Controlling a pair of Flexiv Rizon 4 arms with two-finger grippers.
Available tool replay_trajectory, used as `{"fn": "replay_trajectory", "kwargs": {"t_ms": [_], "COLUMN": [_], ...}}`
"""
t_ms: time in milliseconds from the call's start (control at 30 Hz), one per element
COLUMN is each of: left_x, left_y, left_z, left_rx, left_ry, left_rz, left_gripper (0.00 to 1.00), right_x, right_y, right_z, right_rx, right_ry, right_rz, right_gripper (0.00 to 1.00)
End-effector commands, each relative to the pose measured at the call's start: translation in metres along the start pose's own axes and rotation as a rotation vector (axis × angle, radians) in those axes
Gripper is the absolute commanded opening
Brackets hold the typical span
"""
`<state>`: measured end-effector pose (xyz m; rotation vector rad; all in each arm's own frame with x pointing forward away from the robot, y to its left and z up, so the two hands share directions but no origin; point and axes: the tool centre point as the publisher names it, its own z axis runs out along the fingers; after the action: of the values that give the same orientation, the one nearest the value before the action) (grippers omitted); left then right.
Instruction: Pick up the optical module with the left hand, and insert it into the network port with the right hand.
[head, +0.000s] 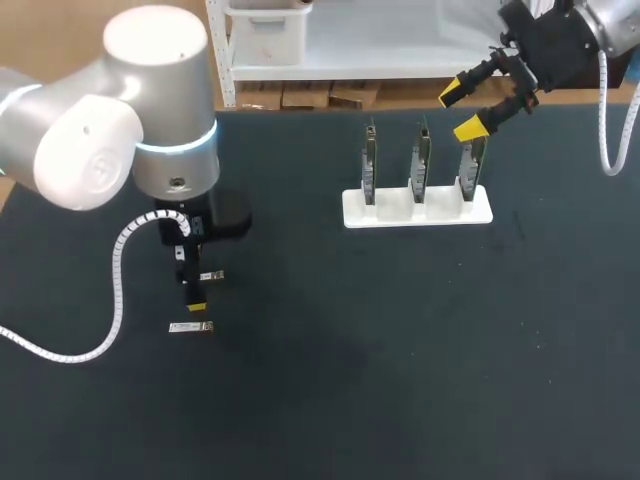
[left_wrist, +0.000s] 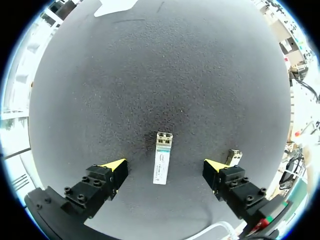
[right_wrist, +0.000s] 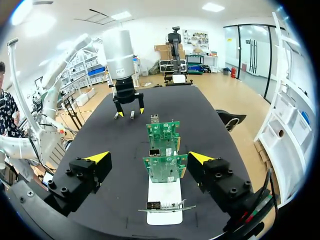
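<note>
A black table (head: 400, 350) fills the scene. The bulky left arm (head: 120, 130) hangs over its left side, and the right arm (head: 600, 30) comes in at the far right corner. A white stand (head: 418, 210) sits far right, holding three green circuit boards (head: 420, 160) upright in a row. The right gripper (head: 460, 112) hovers above the rightmost board, its fingers spread with nothing in them. The left gripper (left_wrist: 165, 165) points down with its claw wide open. The optical module (left_wrist: 162, 159) lies flat on the table between its fingers, touching neither. A second module (left_wrist: 233, 157) lies just beside one finger.
</note>
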<state>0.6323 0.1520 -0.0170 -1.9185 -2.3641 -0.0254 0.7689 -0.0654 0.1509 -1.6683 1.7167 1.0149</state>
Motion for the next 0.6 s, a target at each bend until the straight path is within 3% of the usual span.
{"fn": "replay_trajectory", "kwargs": {"t_ms": [33,167,200,233,267,333,400,600], "left_x": [-0.0002,0.0013,0.0016,0.0020,0.0022,0.0025,0.0025,0.0016], "left_y": [0.0042,0.0039,0.0039,0.0038,0.0037,0.0037,0.0037,0.0029], "left_z": [0.0024,0.0043,0.0049,0.0052,0.0055,0.0063,0.0065,0.0065], "left_rx": [0.008,0.014,0.015,0.016,0.018,0.023,0.024,0.022], "left_ry": [-0.001,-0.006,-0.006,-0.006,-0.008,-0.008,-0.009,-0.008], "left_rz": [0.000,-0.002,-0.004,-0.006,-0.008,-0.012,-0.011,-0.005], "left_gripper": [1.00,1.00,0.82,0.49,0.35,0.21,0.00,0.00], "right_x": [0.0000,0.0000,0.0000,0.0000,0.0000,0.0000,0.0000,0.0000], "right_y": [-0.0004,-0.0004,-0.0004,-0.0004,-0.0004,-0.0004,-0.0004,-0.0004], "right_z": [0.0001,0.0001,0.0001,0.0001,0.0001,0.0001,0.0001,0.0001], "right_rx": [0.000,0.000,0.000,0.000,0.000,0.000,0.000,0.000], "right_ry": [0.000,0.000,0.000,0.000,0.000,0.000,0.000,0.000], "right_rz": [0.000,0.000,0.000,0.000,0.000,0.000,0.000,0.000], "right_gripper": [1.00,1.00,1.00,1.00,1.00,1.00,1.00,1.00]}}
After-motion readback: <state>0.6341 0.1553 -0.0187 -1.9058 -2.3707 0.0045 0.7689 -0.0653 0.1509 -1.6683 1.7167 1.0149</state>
